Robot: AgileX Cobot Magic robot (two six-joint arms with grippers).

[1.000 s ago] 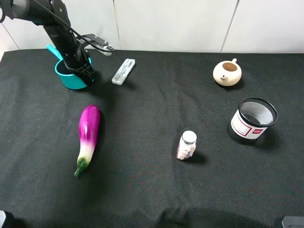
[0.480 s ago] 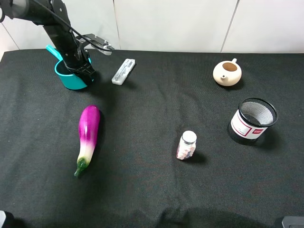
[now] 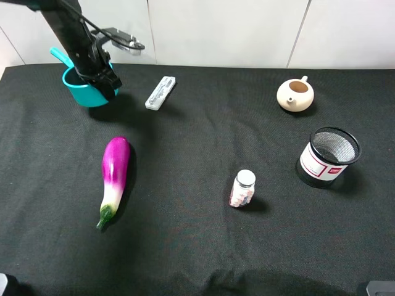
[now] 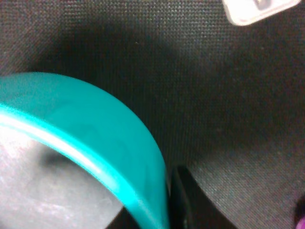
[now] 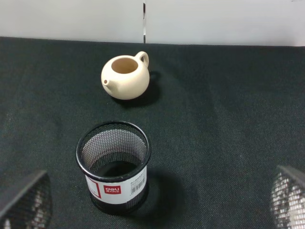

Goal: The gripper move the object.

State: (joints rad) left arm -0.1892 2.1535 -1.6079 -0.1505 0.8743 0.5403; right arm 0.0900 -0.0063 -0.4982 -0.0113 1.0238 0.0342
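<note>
The saucepan (image 3: pixel 80 95) is held just above the far-left corner of the tabletop (image 3: pixel 197 246), its long handle pointing left and away, so its long axis is running diagonally. The left claw (image 3: pixel 105 85) is clamping the saucepan's right-hand rim from directly above. The right claw (image 5: pixel 155 210) is idling far right, spread wide and empty.

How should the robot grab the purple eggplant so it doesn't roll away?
Grip the eggplant across its thick purple middle, coming straight down from above. It lies flat on the black cloth, so the jaws can close on its two long sides. The end by the green stem is thin and tapered and would probably slip.
</note>
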